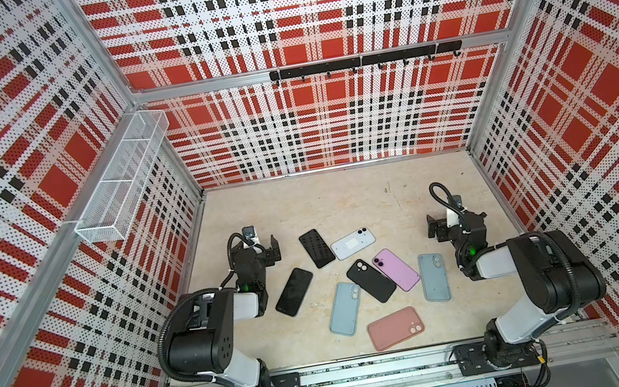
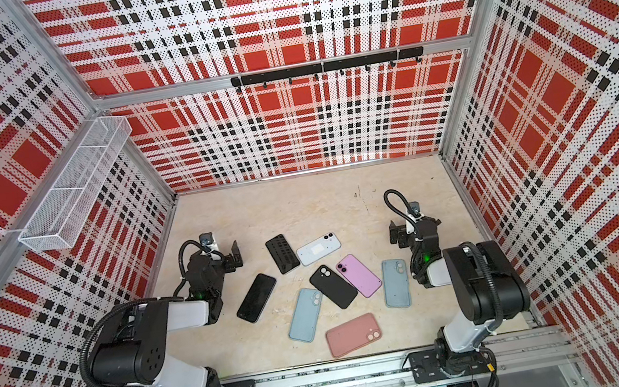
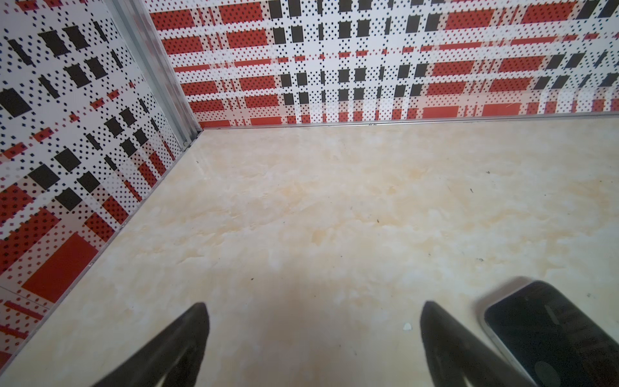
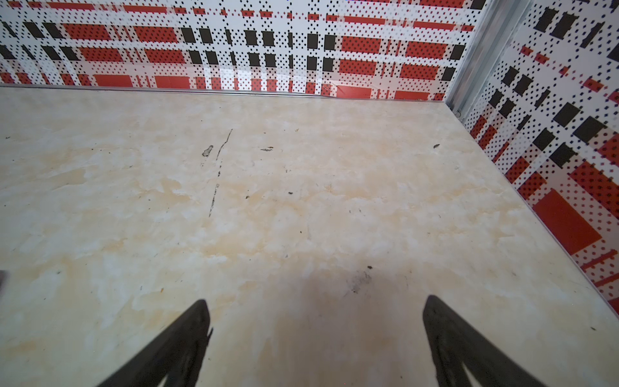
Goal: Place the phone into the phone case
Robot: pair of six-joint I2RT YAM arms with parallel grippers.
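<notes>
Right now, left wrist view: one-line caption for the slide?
Left gripper open and empty over the table, a black phone lying beside one finger, plaid walls behind.

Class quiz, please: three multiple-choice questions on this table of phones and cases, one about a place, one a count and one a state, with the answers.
1. Where does the pink item lie on the table? A nearest the front rail; B farthest from it; C in the middle of the group.
2. How many phone-shaped items lie there? A five; B eight; C eleven.
3. The left pincer and right pincer are: A both open and empty; B both shut; C one shut on a phone.
Answers: 1 A, nothing lies between it and the rail. 2 B, eight show in both top views. 3 A, each wrist view shows spread jaws over bare table.
</notes>
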